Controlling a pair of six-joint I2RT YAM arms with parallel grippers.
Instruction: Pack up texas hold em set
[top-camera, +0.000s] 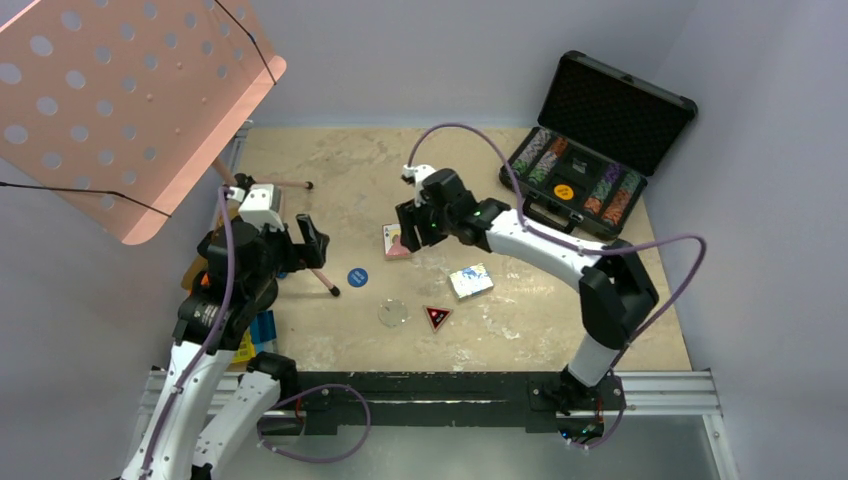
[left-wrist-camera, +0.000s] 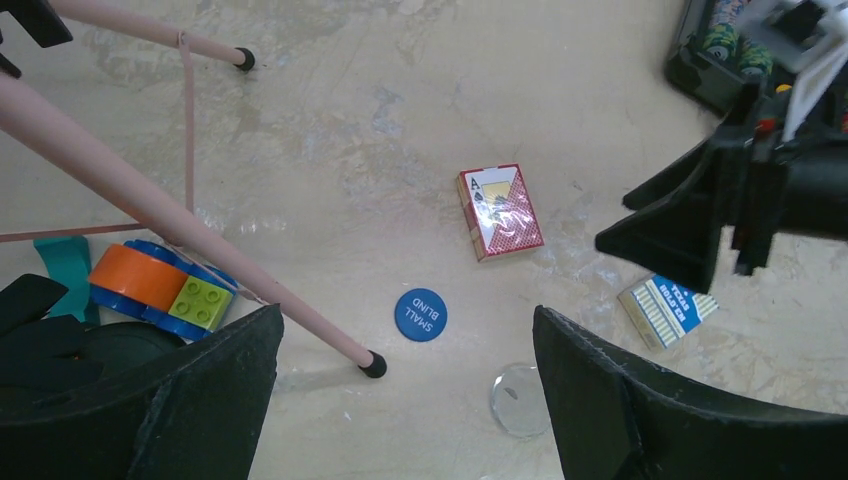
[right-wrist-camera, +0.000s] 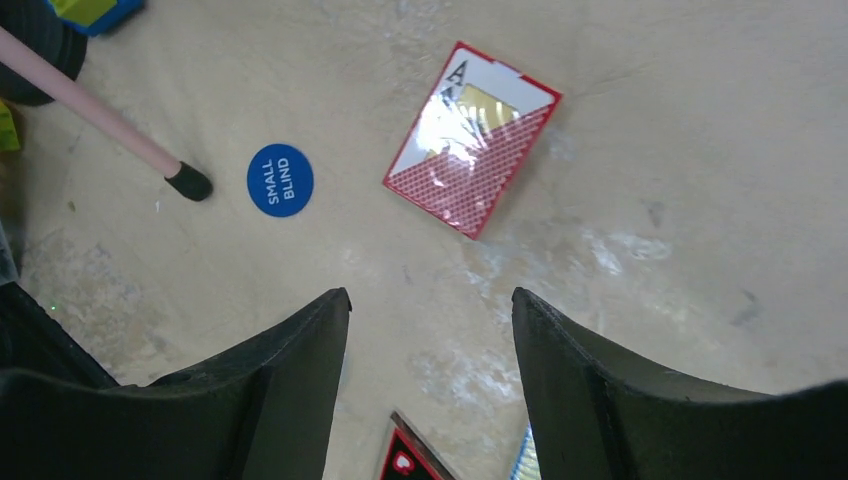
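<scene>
The open black briefcase (top-camera: 612, 112) stands at the back right with rows of chips and an orange button (top-camera: 564, 190) inside. On the table lie a red card deck (top-camera: 396, 242), a blue and white deck (top-camera: 470, 281), a blue "small blind" button (top-camera: 357, 277), a clear button (top-camera: 393, 313) and a dark triangular marker (top-camera: 437, 317). My right gripper (right-wrist-camera: 430, 295) hangs open and empty just beside the red deck (right-wrist-camera: 470, 140). Farther left, the left gripper (left-wrist-camera: 405, 312) hovers wide open over the music stand's leg, holding nothing.
A pink perforated music stand (top-camera: 120, 100) leans over the back left. One of its thin legs (left-wrist-camera: 200, 245) ends in a black foot close to the blue button. An orange, green and blue block toy (left-wrist-camera: 160, 285) and coloured crates (top-camera: 255, 335) sit by my left arm.
</scene>
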